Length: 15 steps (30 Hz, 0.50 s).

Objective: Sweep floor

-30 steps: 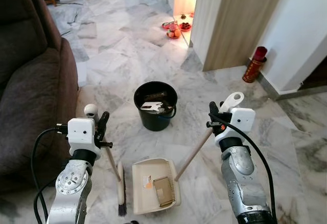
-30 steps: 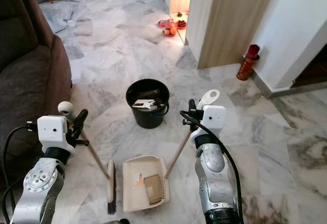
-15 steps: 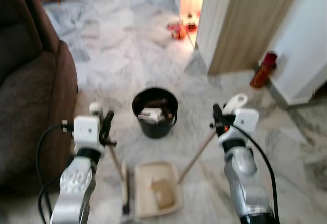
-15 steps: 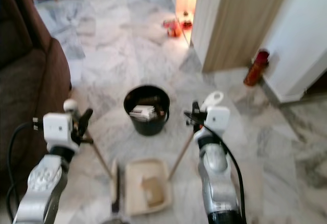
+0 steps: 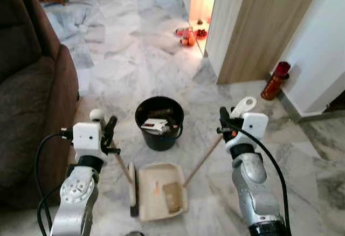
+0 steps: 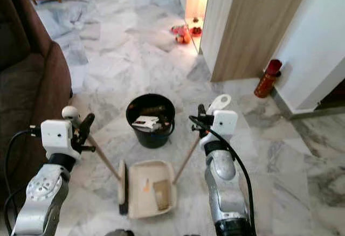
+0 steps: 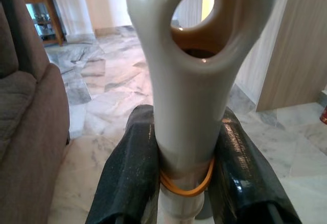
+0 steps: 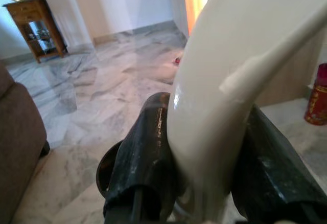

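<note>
A marble floor (image 5: 135, 58) is seen from above, with a brown sofa (image 5: 27, 85) on the robot's left and a wooden wall panel (image 5: 259, 26) further ahead on the right.

The left hand (image 5: 108, 133) is raised in front of the robot. It is clamped on the top of the brush (image 5: 132, 193) handle; in the left wrist view the two black fingers (image 7: 130, 173) are pressed against both sides of the cream handle, just below its hanging hole. From the hand the handle goes down and forward to the brush head, which lies on the floor, touching the left side of the dustpan (image 5: 159, 190).

The right hand (image 5: 225, 123) is held up at about the same height. It is closed around the upper end of the dustpan handle; in the right wrist view the black fingers (image 8: 148, 152) are seen on both sides of the cream grip. The wooden part of the handle goes down slanted to the pan.

The dustpan lies flat on the floor between the two arms. Inside it a brown piece of card and an orange-and-white label are seen.

A black bucket (image 5: 159, 123) stands on the floor just beyond the dustpan, apart from it. Some paper and other waste is inside it.

A red can (image 5: 275, 80) stands by the white wall on the right. Small red and orange things (image 5: 188, 34) lie near the lit doorway.
</note>
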Available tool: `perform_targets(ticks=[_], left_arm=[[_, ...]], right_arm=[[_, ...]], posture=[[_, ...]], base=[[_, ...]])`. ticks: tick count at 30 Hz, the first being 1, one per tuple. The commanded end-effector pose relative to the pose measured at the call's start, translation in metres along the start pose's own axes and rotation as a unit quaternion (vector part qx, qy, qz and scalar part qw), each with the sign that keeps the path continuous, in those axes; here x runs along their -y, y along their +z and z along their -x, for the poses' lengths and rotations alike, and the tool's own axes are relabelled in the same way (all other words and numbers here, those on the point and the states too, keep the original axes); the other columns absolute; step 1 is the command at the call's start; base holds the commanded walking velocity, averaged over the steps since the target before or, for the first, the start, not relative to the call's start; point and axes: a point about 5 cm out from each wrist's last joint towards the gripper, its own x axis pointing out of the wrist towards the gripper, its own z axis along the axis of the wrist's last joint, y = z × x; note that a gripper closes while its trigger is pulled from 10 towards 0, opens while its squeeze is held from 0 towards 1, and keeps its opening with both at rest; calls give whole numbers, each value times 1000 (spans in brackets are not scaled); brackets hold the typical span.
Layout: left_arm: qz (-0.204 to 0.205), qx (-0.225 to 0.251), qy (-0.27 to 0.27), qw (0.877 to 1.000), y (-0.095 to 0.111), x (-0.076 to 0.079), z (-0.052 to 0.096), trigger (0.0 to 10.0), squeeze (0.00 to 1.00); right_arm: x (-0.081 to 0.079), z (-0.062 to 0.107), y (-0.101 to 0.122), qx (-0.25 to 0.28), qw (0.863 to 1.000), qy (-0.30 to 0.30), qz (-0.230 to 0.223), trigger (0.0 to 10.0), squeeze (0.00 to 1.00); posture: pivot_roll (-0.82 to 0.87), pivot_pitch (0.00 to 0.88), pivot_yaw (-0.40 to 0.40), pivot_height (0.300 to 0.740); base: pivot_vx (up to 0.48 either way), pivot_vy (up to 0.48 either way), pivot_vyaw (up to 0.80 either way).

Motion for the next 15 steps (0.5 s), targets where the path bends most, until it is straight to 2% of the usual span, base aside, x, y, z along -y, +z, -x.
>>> perform_targets(ticks=[1,3,7,9,15], left_arm=[[-12,11,0,1000,3,-2,1,10000,0],[-11,13,0,1000,4,-1,1,10000,0],[-14,14,-1,1000,3,-1,2,10000,0],[-31,10,-9,999,1,-1,4,10000,0],[-30,10,-11,999,1,0,4,10000,0]], right_arm=[[-3,-1,8,11,999,2,-40,10000,0],[-1,-1,9,9,998,-4,-56,10000,0],[0,-1,14,16,998,-1,-53,10000,0],[0,-2,20,22,998,0,-54,10000,0],[-1,-3,29,29,998,15,-54,10000,0]], posture=[[188,132,-11,740],[189,135,-12,740],[188,141,-13,740],[188,145,-13,740],[185,149,-14,740]], base=[[0,0,0],[0,0,0],[0,0,0],[0,0,0],[0,0,0]])
